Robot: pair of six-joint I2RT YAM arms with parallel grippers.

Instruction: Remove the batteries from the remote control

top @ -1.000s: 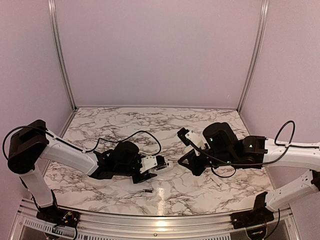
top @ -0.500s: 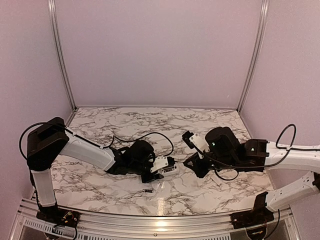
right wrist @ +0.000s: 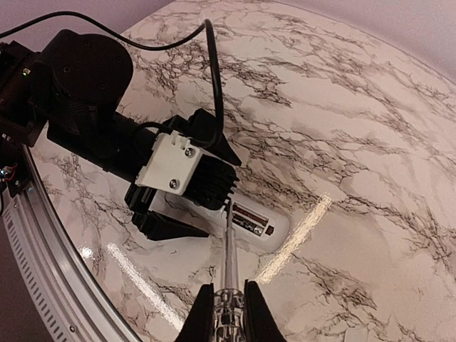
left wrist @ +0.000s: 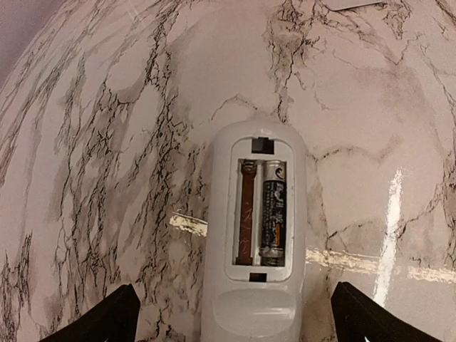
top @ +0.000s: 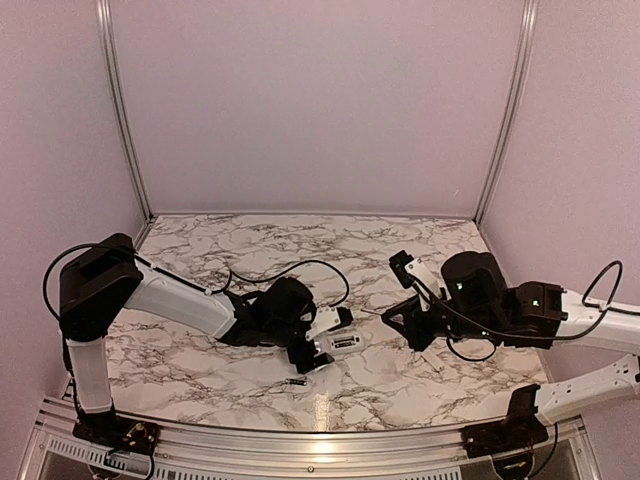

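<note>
The left tool [left wrist: 235, 288] is spread wide, one finger on each side of the remote control [left wrist: 256, 235] with a gap on both sides, gripping nothing. The remote lies flat on the worktop [top: 250, 240] between those fingers, compartment up. One battery [left wrist: 272, 214] sits in the slot on the tool's right, and the slot beside it [left wrist: 246, 214] is bare. A second battery [top: 295, 381] lies loose just beside this tool, on the side toward the arm bases. The right tool [right wrist: 229, 313] is clamped on a thin grey stick [right wrist: 229, 249] that points straight ahead of it in the air, its tip well above and clear of the remote. The left tool's wrist block [right wrist: 187, 171] and black cable [right wrist: 211, 78] crowd the remote's far side.
</note>
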